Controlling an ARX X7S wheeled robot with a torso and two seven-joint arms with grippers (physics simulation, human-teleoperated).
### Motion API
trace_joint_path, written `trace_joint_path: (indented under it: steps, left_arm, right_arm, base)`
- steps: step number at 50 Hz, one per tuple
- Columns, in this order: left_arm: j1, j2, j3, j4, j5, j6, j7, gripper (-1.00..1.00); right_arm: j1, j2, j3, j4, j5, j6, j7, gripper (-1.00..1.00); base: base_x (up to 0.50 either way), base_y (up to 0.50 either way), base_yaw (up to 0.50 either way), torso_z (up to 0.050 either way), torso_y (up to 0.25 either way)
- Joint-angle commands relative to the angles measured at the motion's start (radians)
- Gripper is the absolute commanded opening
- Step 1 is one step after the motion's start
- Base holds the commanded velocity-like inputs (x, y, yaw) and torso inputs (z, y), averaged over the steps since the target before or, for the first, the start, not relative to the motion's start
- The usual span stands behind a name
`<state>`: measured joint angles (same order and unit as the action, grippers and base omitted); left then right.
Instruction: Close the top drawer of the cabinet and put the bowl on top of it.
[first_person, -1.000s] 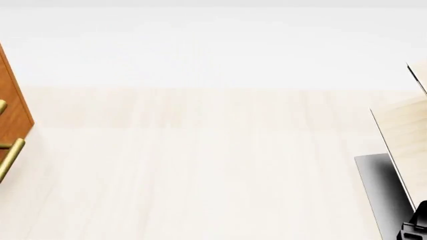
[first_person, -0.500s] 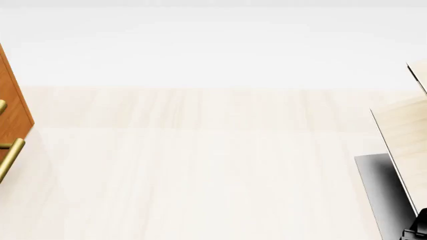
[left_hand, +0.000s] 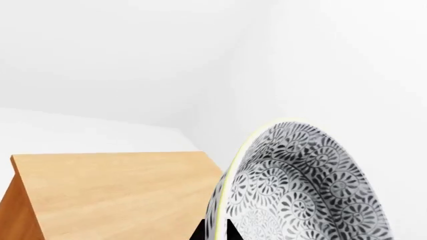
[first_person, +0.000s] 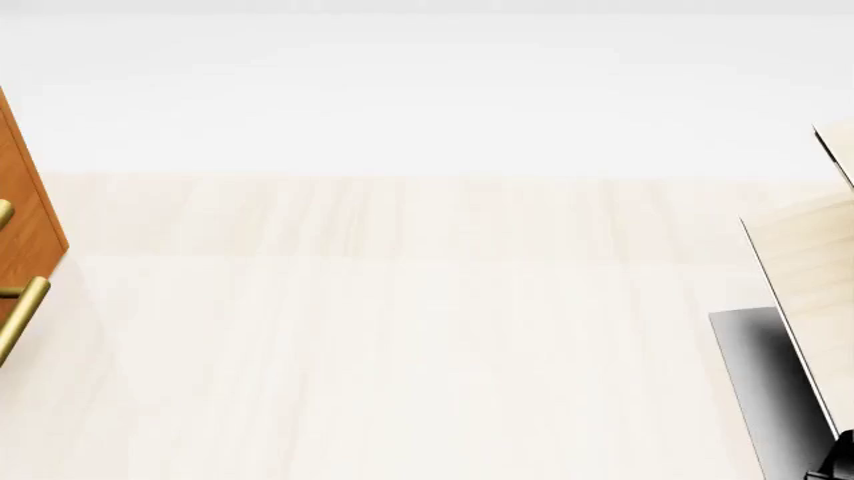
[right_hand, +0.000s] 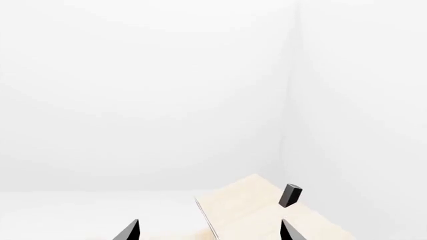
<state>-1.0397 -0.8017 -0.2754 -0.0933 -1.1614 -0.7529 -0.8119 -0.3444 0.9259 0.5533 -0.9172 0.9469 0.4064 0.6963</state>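
Pale light-wood floor (first_person: 400, 350) across most of the head view, meeting a plain white wall (first_person: 427, 90) behind. At its left edge, a slice of the orange-brown wooden cabinet (first_person: 24, 215) with a brass bar handle (first_person: 19, 315). At its right edge, a pale light-wood rack (first_person: 814, 270) on a black base (first_person: 761, 380).

In the left wrist view, bare flat cabinet top (left_hand: 113, 192) beneath, white room corner behind. Round white bowl with grey leaf-and-flower pattern (left_hand: 300, 185) tilted on edge, held at the rim by the left gripper (left_hand: 215, 231), above the cabinet top and not touching it.

Right gripper (right_hand: 208, 230) with jaws wide apart, holding nothing. Small dark block (right_hand: 289, 195) on the pale rack.
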Motion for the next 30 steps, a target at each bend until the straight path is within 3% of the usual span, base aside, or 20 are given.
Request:
trace_joint_path:
  steps: [1,30]
  left_arm:
    - [-0.046,0.004,0.029,-0.051,0.031,0.022,0.030,-1.00]
    - [-0.240,0.031,0.064,-0.308,0.059,0.030,0.043,-1.00]
  right_arm:
    - [-0.013,-0.012,-0.002,0.001,-0.015,-0.004,-0.007,1.00]
    - [-0.016,-0.029,-0.020,0.032,-0.045,-0.012,-0.024,1.00]
  base:
    - [0.00,0.00,0.00,0.000,0.000]
    - [0.00,0.00,0.00,0.000,0.000]
